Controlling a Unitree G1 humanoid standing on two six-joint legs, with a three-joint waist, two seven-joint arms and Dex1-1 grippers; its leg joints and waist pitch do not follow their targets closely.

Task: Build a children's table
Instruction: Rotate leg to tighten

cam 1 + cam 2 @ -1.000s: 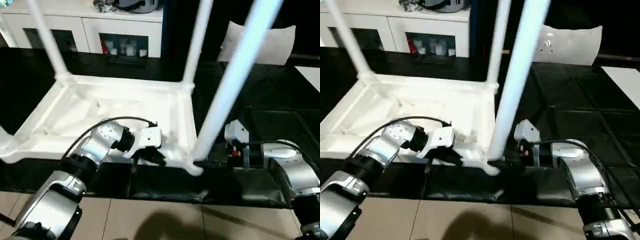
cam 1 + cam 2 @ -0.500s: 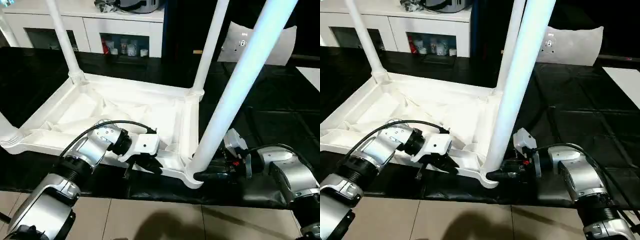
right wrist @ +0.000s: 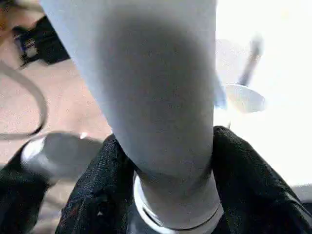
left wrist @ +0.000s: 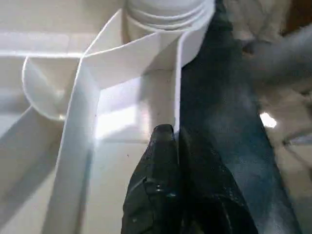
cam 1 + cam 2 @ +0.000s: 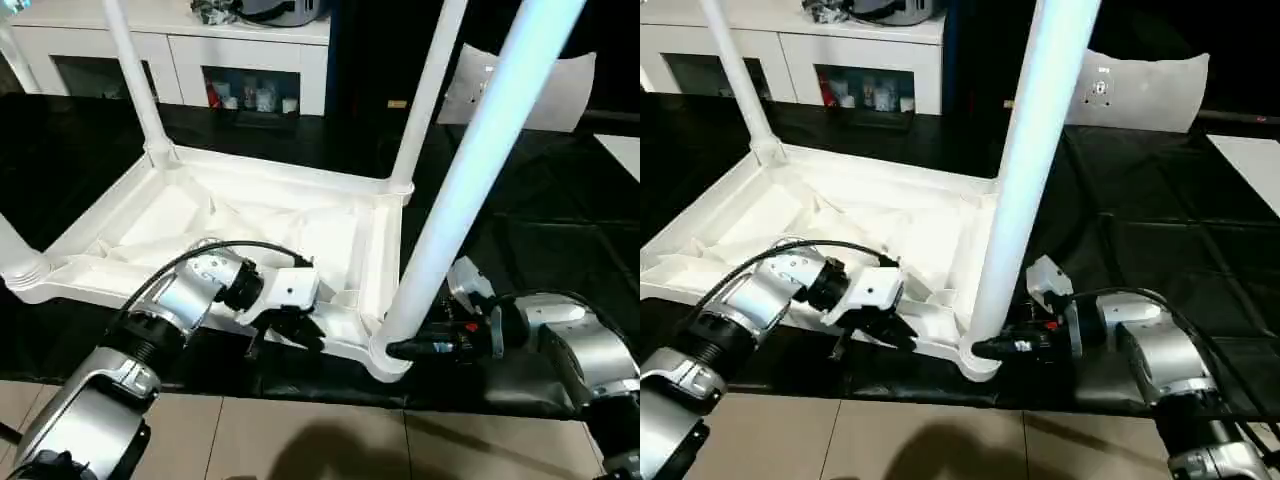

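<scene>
Right jaws astride near leg (image 5: 470, 180), upright, slightly tilted, on upturned table (image 5: 250, 220).

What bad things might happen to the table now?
1. The right gripper has its jaws around the bottom of the near leg. That leg leans a bit, so a squeeze or push might tip it or pop it from its corner socket.
2. The left gripper pinches just the thin rim of the upside-down table top. It might slip off, and the top could slide on the black mat.
</scene>
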